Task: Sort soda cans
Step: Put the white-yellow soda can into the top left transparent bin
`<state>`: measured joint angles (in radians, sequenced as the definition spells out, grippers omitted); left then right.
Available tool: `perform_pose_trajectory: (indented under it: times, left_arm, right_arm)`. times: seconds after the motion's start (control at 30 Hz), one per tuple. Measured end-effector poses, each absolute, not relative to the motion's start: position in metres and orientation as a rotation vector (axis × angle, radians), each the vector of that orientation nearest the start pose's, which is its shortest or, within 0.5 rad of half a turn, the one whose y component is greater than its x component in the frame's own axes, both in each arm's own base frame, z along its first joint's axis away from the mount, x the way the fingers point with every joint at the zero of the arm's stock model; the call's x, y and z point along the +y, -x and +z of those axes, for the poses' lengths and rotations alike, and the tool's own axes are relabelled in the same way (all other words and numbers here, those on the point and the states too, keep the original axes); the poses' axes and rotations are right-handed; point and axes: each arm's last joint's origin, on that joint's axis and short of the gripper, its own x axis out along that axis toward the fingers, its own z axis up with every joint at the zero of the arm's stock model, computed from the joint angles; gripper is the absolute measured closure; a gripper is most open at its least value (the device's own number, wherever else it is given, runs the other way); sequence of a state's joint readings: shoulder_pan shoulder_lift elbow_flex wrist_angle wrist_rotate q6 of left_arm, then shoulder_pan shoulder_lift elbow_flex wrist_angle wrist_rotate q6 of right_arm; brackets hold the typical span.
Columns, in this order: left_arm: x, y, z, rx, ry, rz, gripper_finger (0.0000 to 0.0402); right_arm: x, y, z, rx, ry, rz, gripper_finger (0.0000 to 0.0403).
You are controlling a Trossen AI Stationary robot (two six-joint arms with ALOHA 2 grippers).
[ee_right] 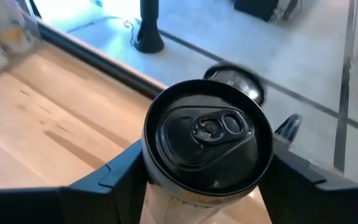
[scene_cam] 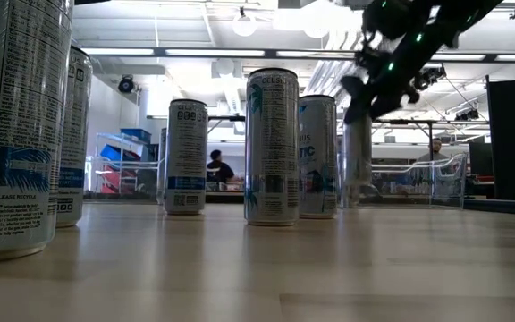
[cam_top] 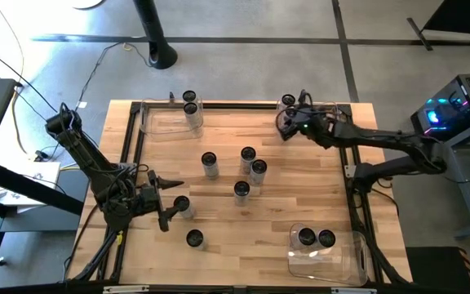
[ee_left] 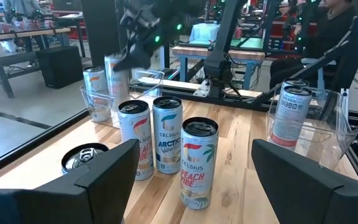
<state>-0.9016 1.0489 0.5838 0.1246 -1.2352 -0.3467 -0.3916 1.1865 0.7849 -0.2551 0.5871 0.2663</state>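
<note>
**Gripping a can by the far right bin**

Starting nearest the front edge of the wooden surface [cam_top: 300,204], a clear bin [cam_top: 326,255] at the right corner holds two Celsius cans [cam_top: 316,238], and a lone can [cam_top: 194,238] stands to the left. The left gripper [cam_top: 166,201] waits open at the left side, one can [cam_top: 183,206] near its fingers, untouched. Four more cans [cam_top: 248,171] stand grouped mid-surface. At the far edge, the left bin [cam_top: 170,120] holds two cans [cam_top: 190,104]. The right gripper [cam_top: 288,122] sits at the far right bin [cam_top: 333,110], fingers closed against the sides of a can [ee_right: 207,140] beneath it.
</note>
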Motion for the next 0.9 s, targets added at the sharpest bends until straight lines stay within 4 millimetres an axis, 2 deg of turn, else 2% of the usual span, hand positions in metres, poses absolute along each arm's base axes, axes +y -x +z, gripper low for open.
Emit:
perform_pose_trajectory:
  times: [0.13,0.27,0.33,0.4,0.6,0.7,0.8,0.9]
  left_arm:
    - [-0.146,-0.15,0.25,0.108,0.043,0.342,0.0096]
    - [-0.146,-0.15,0.251,0.105,0.029,0.34,0.0096]
    - [-0.147,-0.151,0.255,0.088,0.034,0.332,0.0096]
    - [-0.15,-0.153,0.259,0.073,0.023,0.304,0.0096]
    - [-0.165,-0.164,0.271,0.031,-0.085,0.227,0.01]
    - [-0.177,-0.175,0.279,0.035,-0.142,0.227,0.0103]
    - [-0.191,-0.19,0.288,0.037,-0.191,0.194,0.0103]
    - [-0.201,-0.204,0.296,0.042,-0.242,0.161,0.0103]
  right_arm:
    - [-0.088,-0.207,0.289,0.466,-0.154,-0.99,0.0168]
    - [-0.057,-0.195,0.321,0.384,-0.15,-0.89,0.0168]
    - [-0.039,-0.191,0.333,0.336,-0.156,-0.8,0.0168]
    - [-0.019,-0.188,0.338,0.315,-0.162,-0.698,0.0168]
    - [0.044,-0.191,0.32,0.362,-0.18,-0.415,0.0168]
    - [0.076,-0.195,0.302,0.44,-0.151,-0.297,0.0168]
    - [0.104,-0.199,0.285,0.499,-0.1,-0.233,0.0168]
    - [0.12,-0.205,0.273,0.512,-0.082,-0.249,0.0168]
